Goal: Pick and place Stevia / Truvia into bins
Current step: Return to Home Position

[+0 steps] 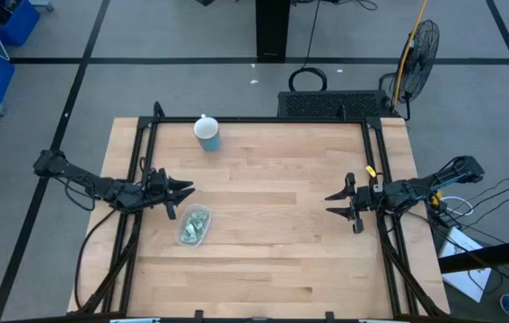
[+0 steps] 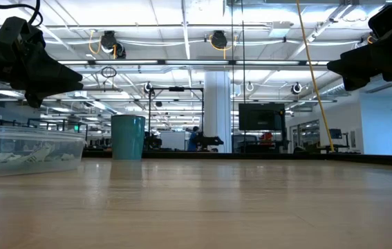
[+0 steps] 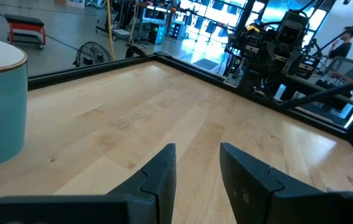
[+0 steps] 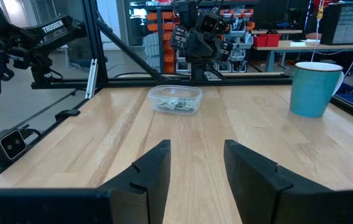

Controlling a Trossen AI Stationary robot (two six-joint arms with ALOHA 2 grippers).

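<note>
The clear oblong tub (image 1: 194, 225) rests flat on the table near its left side, with pale green and white packets (image 4: 177, 105) lying inside it; it also shows in the low view (image 2: 26, 149) and the right wrist view (image 4: 175, 99). I see no packets loose on the table. My left gripper (image 1: 187, 190) hovers open just above and beyond the tub, raised off the wood (image 3: 198, 162). My right gripper (image 1: 330, 204) hangs open over the right side of the table (image 4: 198, 158), far from the tub.
A blue-green cup with a white inside (image 1: 207, 134) stands near the far edge, left of centre, and shows in the low view (image 2: 128, 137). Black rails (image 1: 263, 117) frame the table's far edge and sides. Bare wood (image 1: 272, 206) lies between the two grippers.
</note>
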